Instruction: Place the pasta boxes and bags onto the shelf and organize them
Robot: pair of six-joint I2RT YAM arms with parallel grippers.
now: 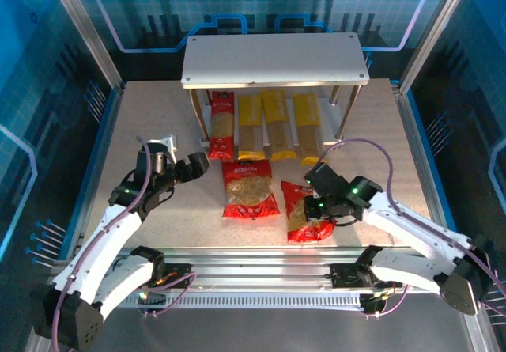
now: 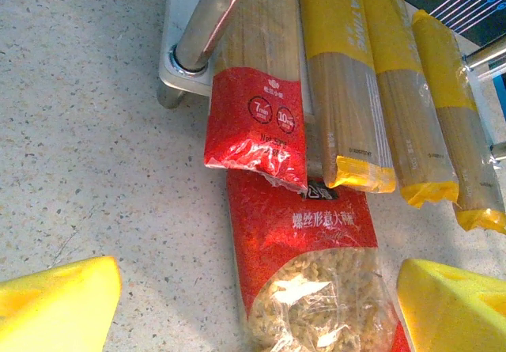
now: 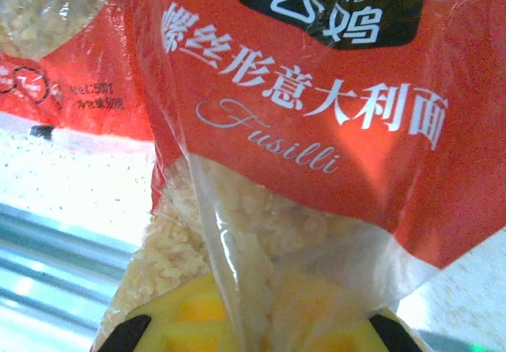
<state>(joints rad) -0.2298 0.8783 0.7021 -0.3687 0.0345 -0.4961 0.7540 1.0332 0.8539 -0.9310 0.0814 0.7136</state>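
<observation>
We see the right pincer (image 1: pixel 319 210) pressed together on the upper right edge of the held bag (image 1: pixel 303 213), pinching it. In the right wrist view its yellow fingers (image 3: pixel 237 320) show through the clear window, close together behind the short beige pasta. The red printed band spreads directly ahead of them. We cannot tell whether this bag's far end rests on the bench (image 1: pixel 142 130) or hangs clear of it.

The second bag (image 1: pixel 249 187) lies flat on the bench just to the left of the right pincer, and ahead and to the right of the left pincer (image 1: pixel 196 164). The left pincer is spread wide and grips nothing; in its wrist view the two yellow fingers sit at either side, with the second bag's window between them.

Further ahead of the left pincer, four spaghetti packs lie side by side on the lower board of the shelf (image 1: pixel 275 59), beneath its upper board. The red pack (image 2: pixel 257 107) is closest to straight ahead, and the three yellow packs (image 2: pixel 344 91) run off to its right. The red pack's near end overlaps the second bag's top edge. A metal shelf leg (image 2: pixel 209 20) crosses just over the red pack's far left part.
</observation>
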